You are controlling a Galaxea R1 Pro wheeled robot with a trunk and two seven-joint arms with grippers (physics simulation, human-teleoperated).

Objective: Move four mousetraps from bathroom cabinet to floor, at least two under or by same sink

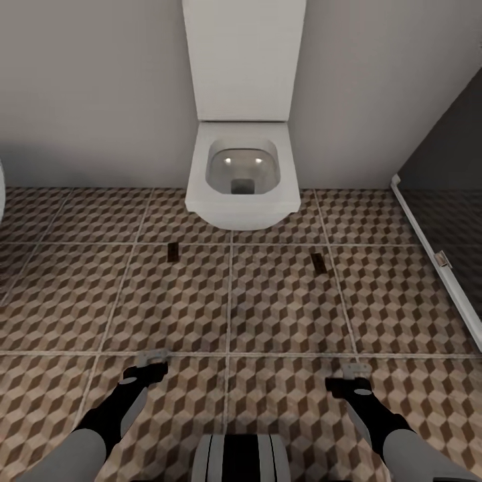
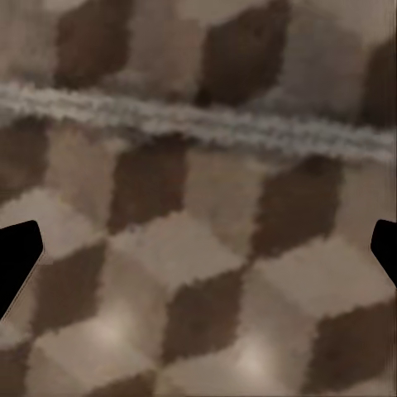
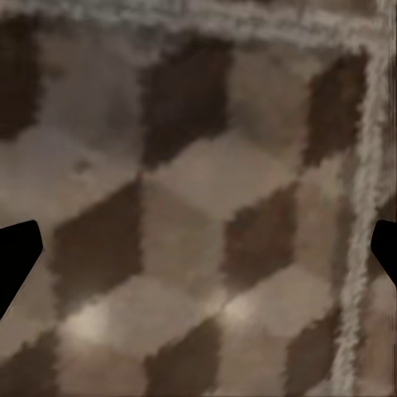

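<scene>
Two mousetraps: small flat dark-brown wooden slabs lie on the cube-patterned brown, beige and white tiled bathroom floor [image 1: 281, 314], one [image 1: 173, 251] ahead of the left arm, the other [image 1: 320, 262] ahead of the right, flanking the toilet's front and well apart from each other.
Toilet: white wall-hung bowl [image 1: 242, 175] with raised lid against the grey wall, centred ahead of the robot.
Left arm: black-and-grey forearm reaches forward and low; left gripper [image 1: 151, 357] points down at the floor near a grout line.
Left fingers: black tips [image 2: 16, 256] sit at opposite edges of the wrist view, spread wide, nothing between them but tile.
Right arm: mirrors the left; right gripper [image 1: 356, 369] hangs over the floor.
Right fingers: black tips [image 3: 16, 252] likewise wide apart, holding nothing.
Right edge: dark glass panel with white frame [image 1: 428, 251].
</scene>
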